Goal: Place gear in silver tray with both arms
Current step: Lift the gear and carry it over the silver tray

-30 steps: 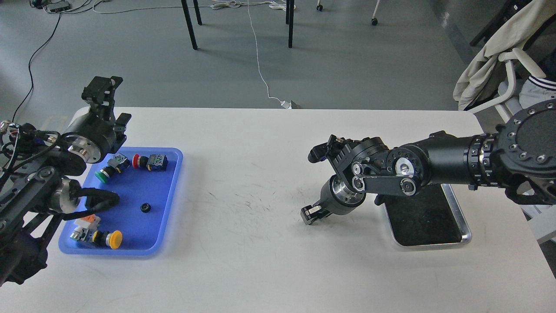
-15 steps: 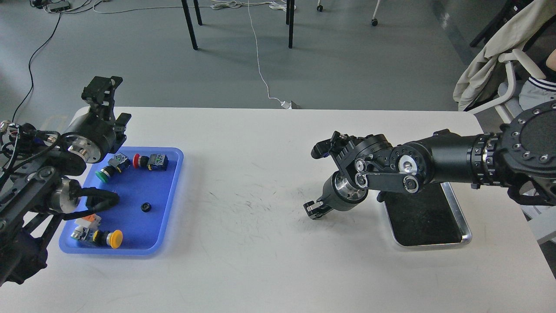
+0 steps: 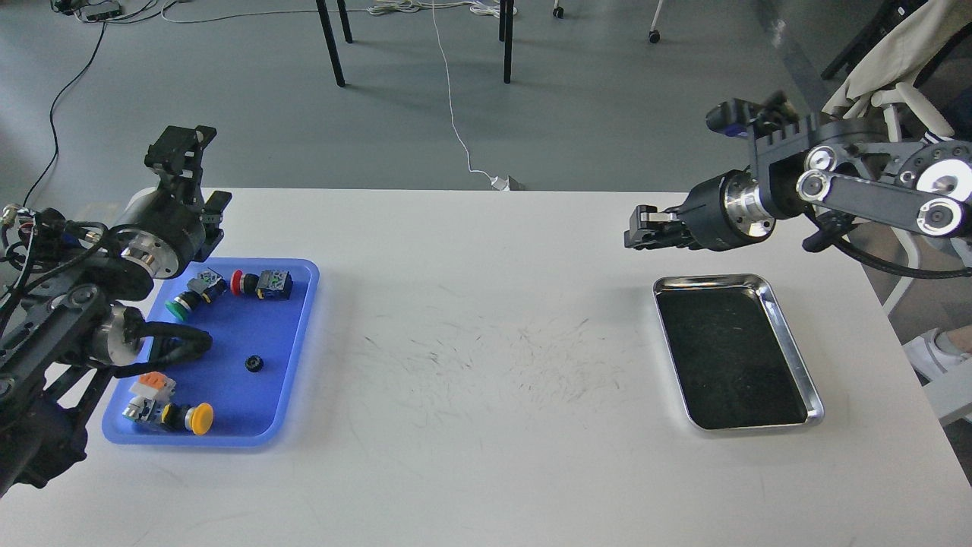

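The gear [image 3: 254, 363] is a small black toothed ring lying in the blue tray [image 3: 292, 395] at the left. The silver tray [image 3: 710, 280] lies empty on the right of the table, its dark bottom bare. My left gripper [image 3: 182, 144] is raised above the table's far left corner, behind the blue tray; its two fingers stand apart and hold nothing. My right gripper [image 3: 640, 228] points left, in the air above the table just beyond the silver tray's far left corner. Its fingers are small and dark, and nothing shows between them.
The blue tray also holds several push buttons: a green one [image 3: 181, 305], a red one [image 3: 244, 282] and a yellow one [image 3: 199, 418]. The white table [image 3: 486, 425] has scuff marks in the middle. A chair with a jacket [image 3: 888, 68] stands at the far right.
My right arm has lifted from the middle of the table and swung right and away, uncovering the whole silver tray. My left arm has barely moved.
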